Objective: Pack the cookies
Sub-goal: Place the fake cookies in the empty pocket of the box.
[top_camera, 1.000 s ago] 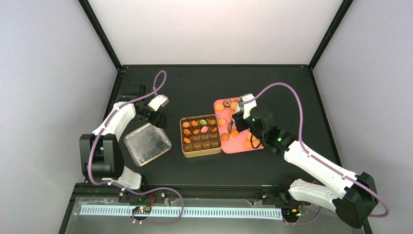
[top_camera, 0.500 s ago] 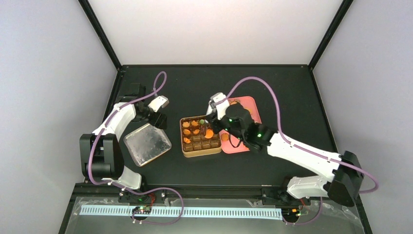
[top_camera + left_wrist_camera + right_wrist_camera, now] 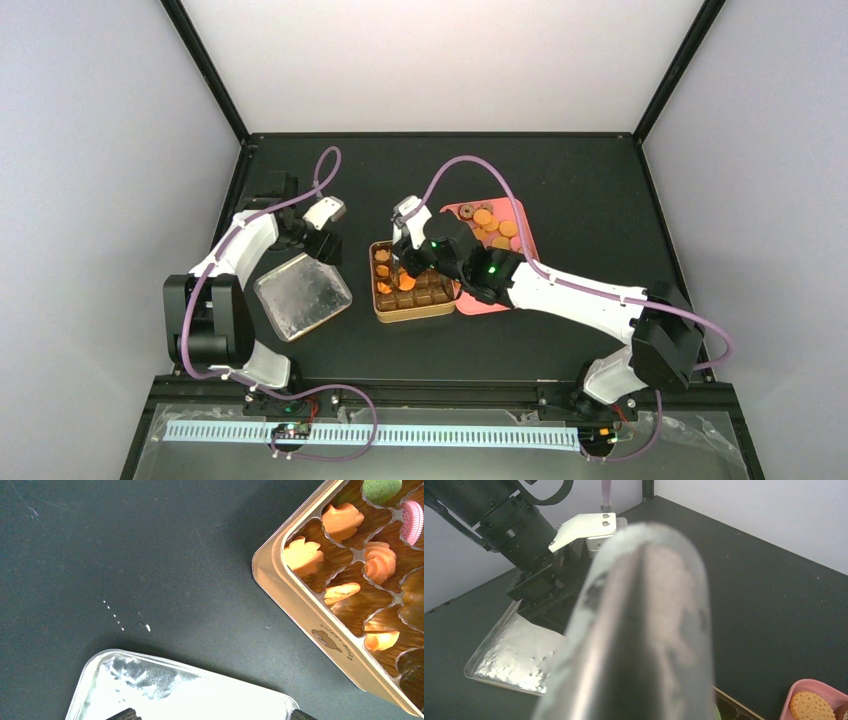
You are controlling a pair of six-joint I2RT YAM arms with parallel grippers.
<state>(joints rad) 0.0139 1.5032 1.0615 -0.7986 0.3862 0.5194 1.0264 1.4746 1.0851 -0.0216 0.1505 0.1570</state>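
Swung across from pink tray (image 3: 524, 250) to brown tin (image 3: 410, 314) since a second ago, grips metal tongs (image 3: 644, 630) in right pincer (image 3: 412, 255) with orange cookie (image 3: 405, 283) seemingly at tip above a middle cell; calls for lowering squarely before release, clear of packed cookies (image 3: 340, 520); left pincer (image 3: 212, 715) wide over silver lid (image 3: 200, 700).

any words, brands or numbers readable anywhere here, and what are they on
tin, outer rim: a small emblem with a short line of capital letters, too small and tilted to read for certain
cookies, silver lid, pink tray, metal tongs: no text visible
arms and table: no label readable in any view
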